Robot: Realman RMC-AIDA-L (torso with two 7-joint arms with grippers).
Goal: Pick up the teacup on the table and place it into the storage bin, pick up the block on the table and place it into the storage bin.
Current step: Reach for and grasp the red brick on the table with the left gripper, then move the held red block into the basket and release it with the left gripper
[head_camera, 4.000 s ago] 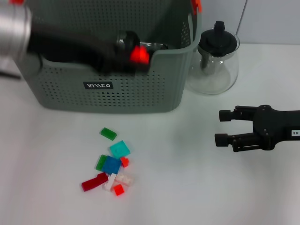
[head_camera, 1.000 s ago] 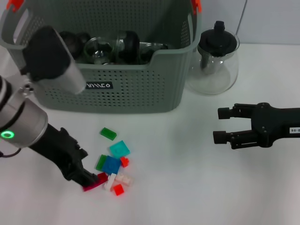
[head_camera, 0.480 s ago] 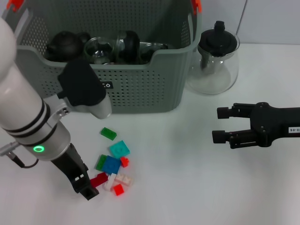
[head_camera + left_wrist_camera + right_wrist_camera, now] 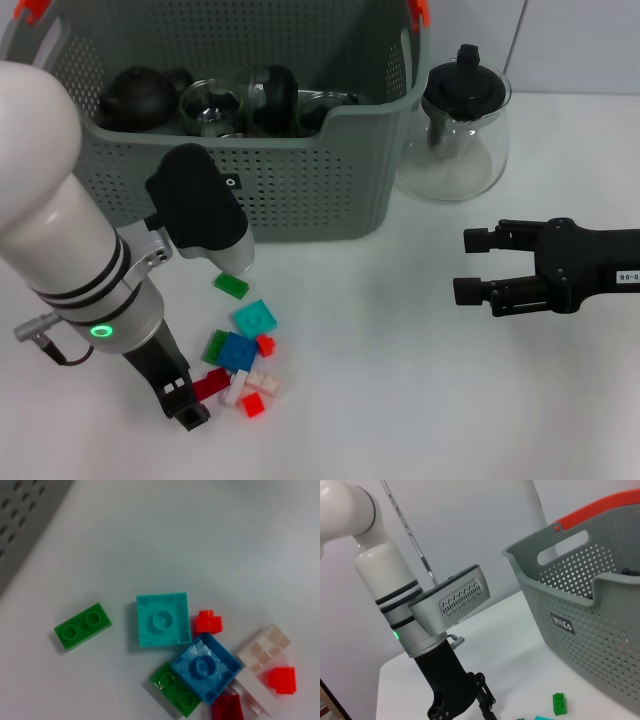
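The grey-green storage bin (image 4: 300, 190) stands at the back and holds glass teacups (image 4: 212, 108) and a dark pot. A pile of small blocks (image 4: 240, 352) lies on the white table in front of it: green (image 4: 82, 626), teal (image 4: 163, 618), blue (image 4: 206, 667), red (image 4: 282, 679), white (image 4: 262, 647) and dark red (image 4: 212, 383). My left gripper (image 4: 187, 408) is low at the table, just beside the dark red block on its near left side. My right gripper (image 4: 472, 267) hovers open and empty to the right.
A glass teapot with a black lid (image 4: 463, 125) stands right of the bin. The right wrist view shows my left arm (image 4: 420, 630) and the bin's wall (image 4: 590, 625). A lone green block (image 4: 231, 285) lies nearer the bin.
My left arm came down from the bin to the block pile. In the last second its wrist swung right and the gripper shifted slightly nearer. The right arm has barely moved.
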